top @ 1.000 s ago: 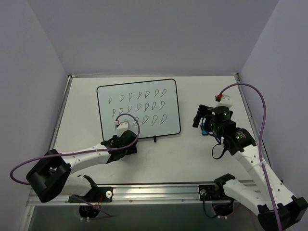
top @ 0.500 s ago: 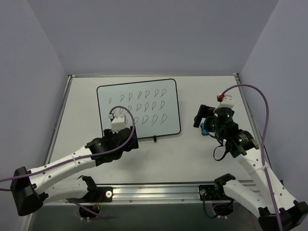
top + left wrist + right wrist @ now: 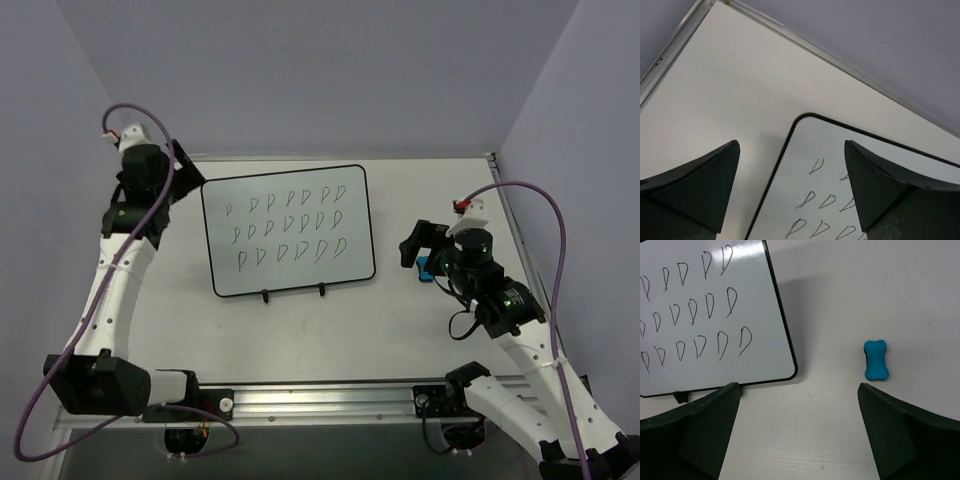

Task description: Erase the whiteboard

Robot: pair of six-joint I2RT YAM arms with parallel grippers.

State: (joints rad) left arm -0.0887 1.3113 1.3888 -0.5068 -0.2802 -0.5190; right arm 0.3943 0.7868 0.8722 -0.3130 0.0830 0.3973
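Three rows of scribbles [image 3: 290, 226] cover the whiteboard [image 3: 355, 215] left of centre on the table [image 3: 330, 330], nothing erased; the blue eraser [image 3: 875, 360] lies to its right, ungrasped, with left gripper [image 3: 791, 150] and right gripper [image 3: 799, 387] both splayed, empty.

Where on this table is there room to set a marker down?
Widest bare patch: between the whiteboard's feet and the base rail. Also the gap between its right edge and the blue eraser. Crowded around the eraser, under the right gripper.

White table [image 3: 300, 330] with whiteboard [image 3: 288, 230], blue eraser [image 3: 876, 360]
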